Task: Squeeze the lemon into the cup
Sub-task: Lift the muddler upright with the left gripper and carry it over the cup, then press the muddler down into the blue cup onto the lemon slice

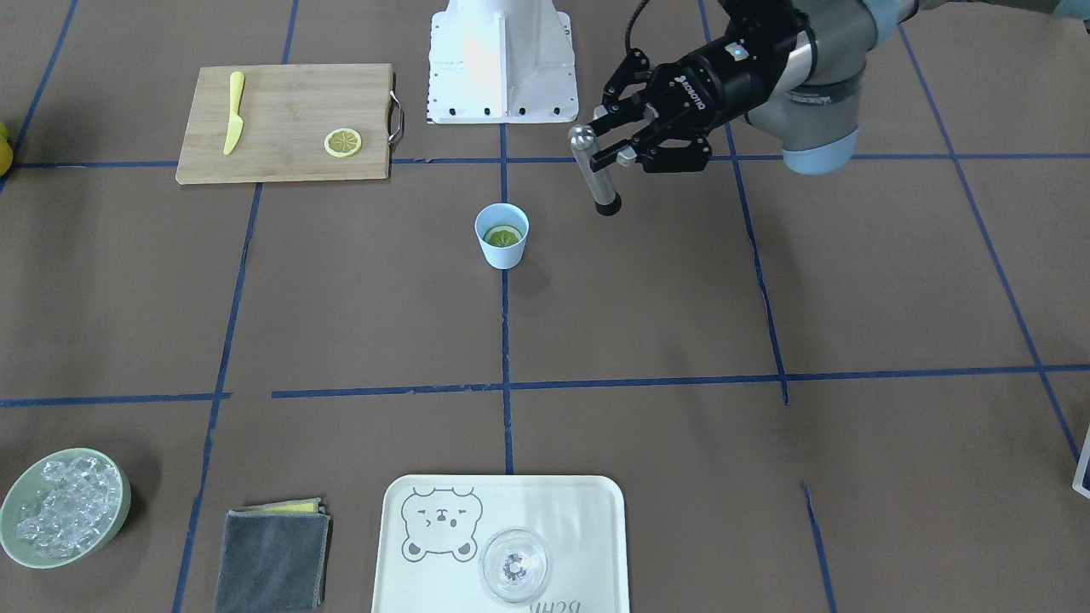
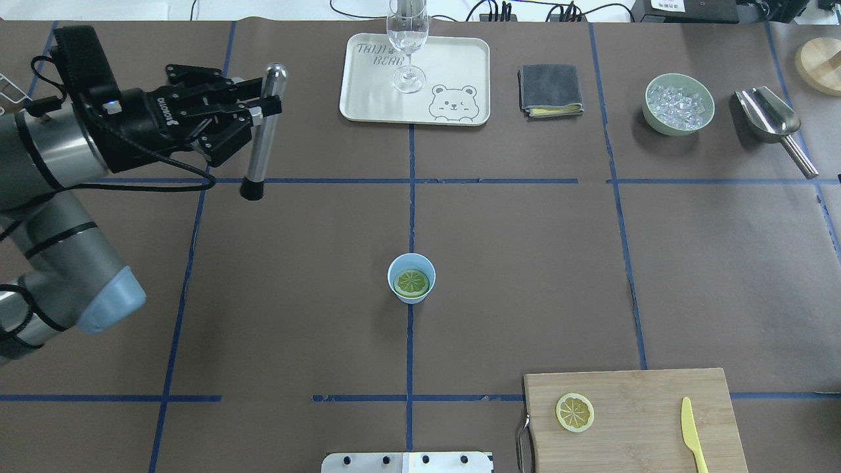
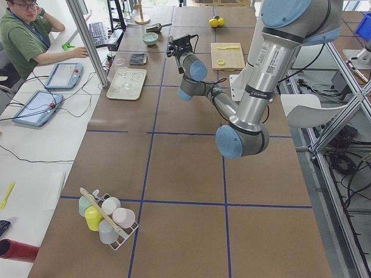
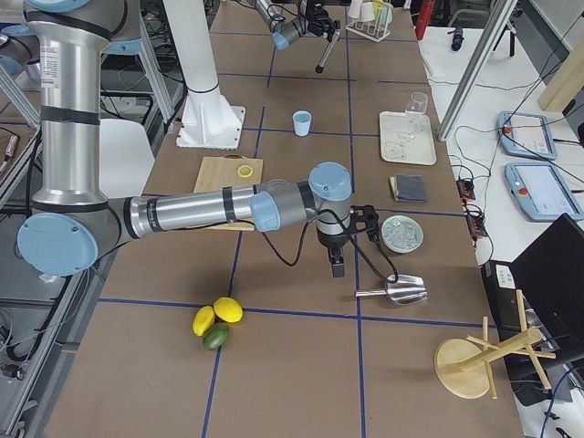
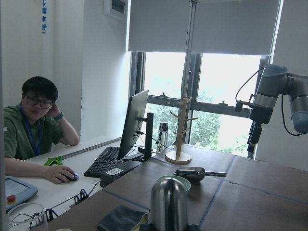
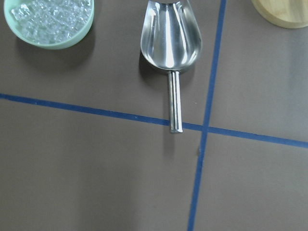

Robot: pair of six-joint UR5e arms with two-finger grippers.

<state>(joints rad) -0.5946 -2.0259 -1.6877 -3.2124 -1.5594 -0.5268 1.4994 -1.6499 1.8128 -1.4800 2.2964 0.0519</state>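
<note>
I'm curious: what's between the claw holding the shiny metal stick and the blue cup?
Overhead view: only bare brown table and blue tape between left gripper and light blue cup.

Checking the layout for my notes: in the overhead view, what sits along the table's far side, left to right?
The metal rod in the left gripper → tray → grey cloth → bowl of ice → metal scoop → wooden disc.

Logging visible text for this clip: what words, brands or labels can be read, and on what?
"ROBOTIQ": body of the left gripper, which holds a metal rod.
"TAIJI BEAR": on the tray, by the glass; first word uncertain.
Sticker on the left arm: too small to read.
Blue wall sign, left wrist view: blurred.
</note>
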